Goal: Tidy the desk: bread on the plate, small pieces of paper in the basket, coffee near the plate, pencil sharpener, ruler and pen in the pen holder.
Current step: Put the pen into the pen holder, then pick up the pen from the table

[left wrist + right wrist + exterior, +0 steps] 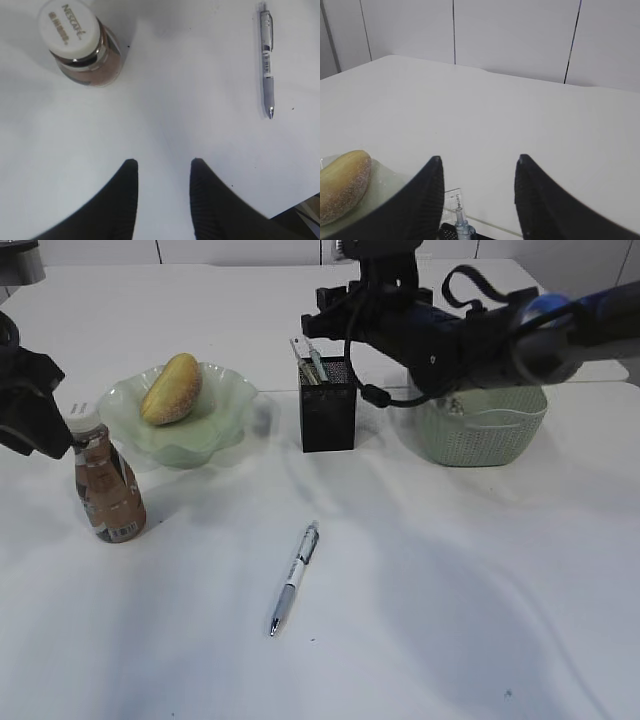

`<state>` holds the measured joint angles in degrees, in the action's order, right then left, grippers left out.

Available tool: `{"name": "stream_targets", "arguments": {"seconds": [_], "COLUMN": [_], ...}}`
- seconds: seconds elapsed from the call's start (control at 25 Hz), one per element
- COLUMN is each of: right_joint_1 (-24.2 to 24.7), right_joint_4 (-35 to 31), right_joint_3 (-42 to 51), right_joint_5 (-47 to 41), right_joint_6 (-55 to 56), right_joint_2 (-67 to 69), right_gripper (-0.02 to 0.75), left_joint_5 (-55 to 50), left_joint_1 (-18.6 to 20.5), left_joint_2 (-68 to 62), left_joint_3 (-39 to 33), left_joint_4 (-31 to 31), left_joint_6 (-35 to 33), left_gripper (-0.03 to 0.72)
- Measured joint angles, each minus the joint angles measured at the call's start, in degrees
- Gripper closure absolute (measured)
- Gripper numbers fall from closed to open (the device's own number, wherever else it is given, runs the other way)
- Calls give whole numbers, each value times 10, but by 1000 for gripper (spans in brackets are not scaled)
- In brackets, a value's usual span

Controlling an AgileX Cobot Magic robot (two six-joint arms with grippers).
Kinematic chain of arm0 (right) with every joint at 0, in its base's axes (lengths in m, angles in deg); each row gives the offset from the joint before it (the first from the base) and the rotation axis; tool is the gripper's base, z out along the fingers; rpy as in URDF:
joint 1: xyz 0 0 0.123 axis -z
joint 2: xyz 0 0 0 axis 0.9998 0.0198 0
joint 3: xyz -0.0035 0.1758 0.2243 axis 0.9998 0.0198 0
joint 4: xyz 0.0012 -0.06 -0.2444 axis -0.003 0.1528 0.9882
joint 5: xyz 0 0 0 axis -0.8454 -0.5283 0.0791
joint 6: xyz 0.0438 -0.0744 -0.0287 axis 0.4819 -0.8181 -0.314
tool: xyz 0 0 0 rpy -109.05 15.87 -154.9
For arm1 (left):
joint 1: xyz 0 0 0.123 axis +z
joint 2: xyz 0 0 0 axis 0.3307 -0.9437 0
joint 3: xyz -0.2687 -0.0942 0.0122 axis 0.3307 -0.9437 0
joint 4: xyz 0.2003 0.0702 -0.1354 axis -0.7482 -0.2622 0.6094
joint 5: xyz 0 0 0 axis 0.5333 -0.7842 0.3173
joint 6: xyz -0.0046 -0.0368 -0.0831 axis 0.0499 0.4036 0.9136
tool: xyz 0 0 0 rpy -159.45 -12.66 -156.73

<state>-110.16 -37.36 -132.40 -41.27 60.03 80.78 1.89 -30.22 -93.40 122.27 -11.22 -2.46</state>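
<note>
The bread lies on the green plate. The brown coffee bottle stands upright just left of the plate and in front of it. A silver pen lies on the table's middle. The black mesh pen holder holds a clear ruler and a bluish pen-like item. My left gripper is open and empty, above the table beside the bottle, with the pen off to one side. My right gripper is open and empty, above the pen holder. The sharpener is not visible; paper pieces show in the green basket.
A pale green basket stands right of the pen holder, partly behind my right arm. My left arm is at the left edge by the bottle cap. The bread also shows at the lower left of the right wrist view.
</note>
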Motion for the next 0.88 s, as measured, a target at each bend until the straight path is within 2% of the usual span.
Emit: {"name": "stream_targets", "arguments": {"seconds": [0.2, 0.24, 0.28, 0.36, 0.64, 0.68, 0.88], "right_joint_1": [0, 0, 0, 0, 0, 0, 0], "right_joint_4": [0, 0, 0, 0, 0, 0, 0], "right_joint_3": [0, 0, 0, 0, 0, 0, 0], "right_joint_5": [-128, -128, -189, -237, -382, -382, -530], "right_joint_6": [0, 0, 0, 0, 0, 0, 2], "right_joint_2": [-50, -50, -76, -96, -161, -161, -193], "right_gripper": [363, 363, 363, 363, 363, 363, 363], "left_joint_5": [0, 0, 0, -1, -12, -12, -16], "left_joint_1": [0, 0, 0, 0, 0, 0, 0], "left_joint_2": [0, 0, 0, 0, 0, 0, 0], "left_joint_3": [0, 0, 0, 0, 0, 0, 0], "left_joint_4": [0, 0, 0, 0, 0, 0, 0], "left_joint_6": [0, 0, 0, 0, 0, 0, 0], "left_gripper": [445, 445, 445, 445, 445, 445, 445]}}
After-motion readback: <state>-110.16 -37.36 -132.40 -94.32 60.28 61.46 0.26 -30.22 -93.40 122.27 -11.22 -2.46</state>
